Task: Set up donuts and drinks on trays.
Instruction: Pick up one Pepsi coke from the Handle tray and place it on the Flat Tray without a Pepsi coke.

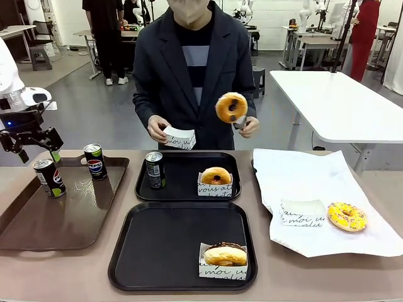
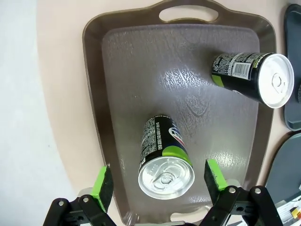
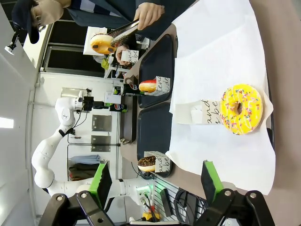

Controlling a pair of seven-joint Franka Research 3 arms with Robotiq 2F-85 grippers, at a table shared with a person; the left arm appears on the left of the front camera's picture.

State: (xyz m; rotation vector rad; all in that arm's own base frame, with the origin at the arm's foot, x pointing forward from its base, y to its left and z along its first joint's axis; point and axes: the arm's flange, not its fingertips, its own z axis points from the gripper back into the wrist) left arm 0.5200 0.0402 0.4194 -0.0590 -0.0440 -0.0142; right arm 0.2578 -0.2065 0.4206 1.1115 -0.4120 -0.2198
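Observation:
Two black trays lie mid-table. The far tray (image 1: 187, 195) holds a drink can (image 1: 155, 170) and a sleeved donut (image 1: 216, 176). The near tray (image 1: 157, 251) carries a chocolate-topped donut (image 1: 225, 255) in a sleeve. My left gripper (image 1: 38, 151) hangs open above a can (image 1: 49, 177) on the brown tray; in the left wrist view that can (image 2: 166, 162) stands between the open fingers of the left gripper (image 2: 160, 181), untouched. A second can (image 2: 254, 77) stands farther along. My right gripper (image 3: 155, 181) is open off to the right of the yellow-iced donut (image 3: 241, 108).
The person across the table holds a glazed donut (image 1: 231, 107) in tongs and a paper sleeve (image 1: 179, 137) in the other hand. White paper (image 1: 302, 182) at right bears the yellow donut (image 1: 346, 216) and an empty sleeve (image 1: 303, 212). The brown tray (image 1: 75, 220) sits at left.

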